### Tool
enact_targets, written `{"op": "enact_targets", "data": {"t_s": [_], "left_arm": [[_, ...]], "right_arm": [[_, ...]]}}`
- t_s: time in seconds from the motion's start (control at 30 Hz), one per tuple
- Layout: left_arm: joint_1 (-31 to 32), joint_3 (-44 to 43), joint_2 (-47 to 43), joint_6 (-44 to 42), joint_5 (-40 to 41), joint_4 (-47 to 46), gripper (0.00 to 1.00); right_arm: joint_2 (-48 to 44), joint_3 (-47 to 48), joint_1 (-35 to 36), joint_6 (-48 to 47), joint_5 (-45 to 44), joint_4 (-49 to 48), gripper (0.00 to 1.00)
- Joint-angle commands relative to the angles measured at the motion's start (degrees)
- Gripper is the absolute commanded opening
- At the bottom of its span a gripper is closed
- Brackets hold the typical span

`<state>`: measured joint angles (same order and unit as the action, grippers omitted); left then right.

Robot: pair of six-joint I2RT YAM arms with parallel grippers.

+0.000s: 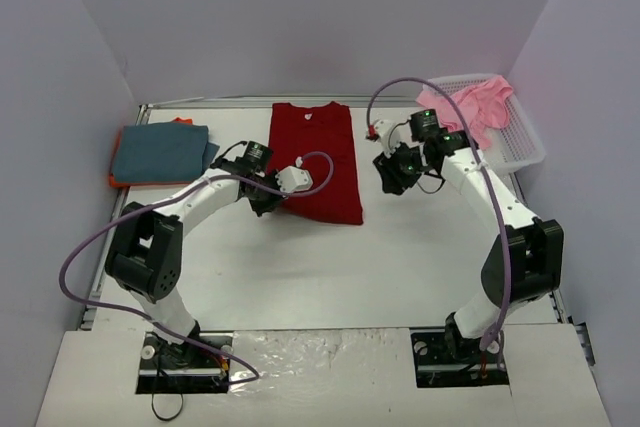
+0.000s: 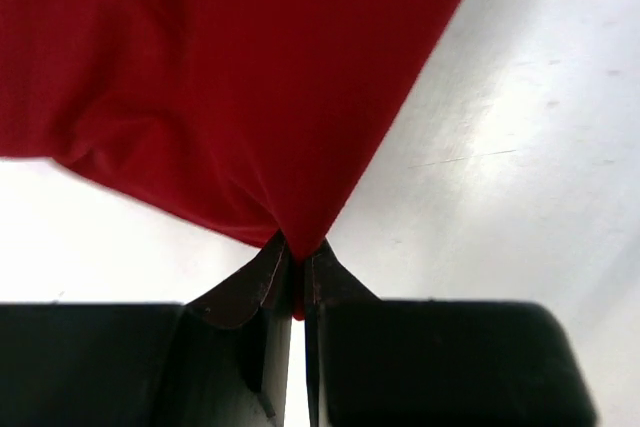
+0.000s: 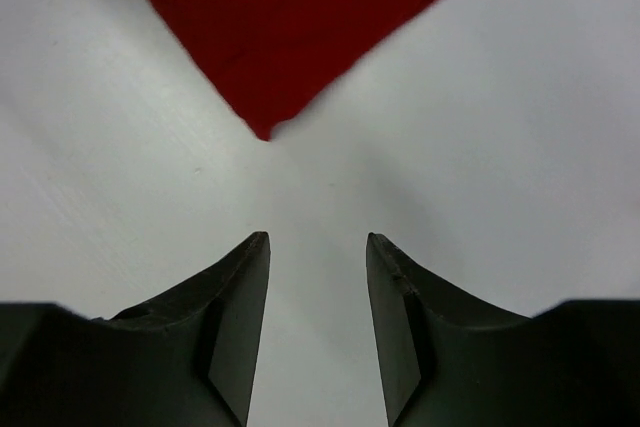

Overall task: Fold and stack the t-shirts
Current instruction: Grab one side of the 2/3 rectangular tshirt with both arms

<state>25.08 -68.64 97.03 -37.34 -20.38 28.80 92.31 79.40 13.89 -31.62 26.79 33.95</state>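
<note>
Black fingers [image 2: 272, 282] of our left pincer [image 2: 297, 272] sit closest to us, pinched tight on a corner of the dark red t-shirt [image 2: 230, 77]. Our right pincer [image 3: 317, 277] has its two fingers partly apart with nothing between them, and another red corner lies just ahead of it on the bare white surface [image 3: 520, 147].

We think the step now is folding the red shirt, which lies flat in the middle of the surface, toward the back. To do it well, we should get the right pincer onto its corner too, then lift both corners together and carry them evenly over the shirt. Lifting one side alone would likely drag it crooked.

The red cloth looks soft and thin, and it bunches into little folds where we pinch it. Left of the red shirt, a teal-blue t-shirt [image 1: 160, 151] lies folded on an orange one [image 1: 118, 182]. Right of it, a light pink t-shirt [image 1: 468, 105] hangs crumpled over a white plastic basket [image 1: 525, 145] with holes.
</note>
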Motion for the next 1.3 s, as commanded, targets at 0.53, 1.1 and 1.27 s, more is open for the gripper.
{"op": "enact_targets", "data": {"t_s": [0.53, 1.1, 1.27], "left_arm": [[-4.51, -10.81, 9.49, 0.08, -22.15, 19.28, 0.02], [-8.12, -15.12, 15.38, -2.12, -28.84, 24.99, 0.02], [-8.29, -15.65, 16.08, -2.21, -29.01, 25.34, 0.02]], "right_arm": [[-1.97, -17.52, 17.49, -11.80, -5.60, -15.23, 0.37], [7.97, -21.30, 18.10, -14.35, -4.11, -21.21, 0.36], [8.67, -22.79, 18.19, -14.44, -5.07, -21.03, 0.37]]}}
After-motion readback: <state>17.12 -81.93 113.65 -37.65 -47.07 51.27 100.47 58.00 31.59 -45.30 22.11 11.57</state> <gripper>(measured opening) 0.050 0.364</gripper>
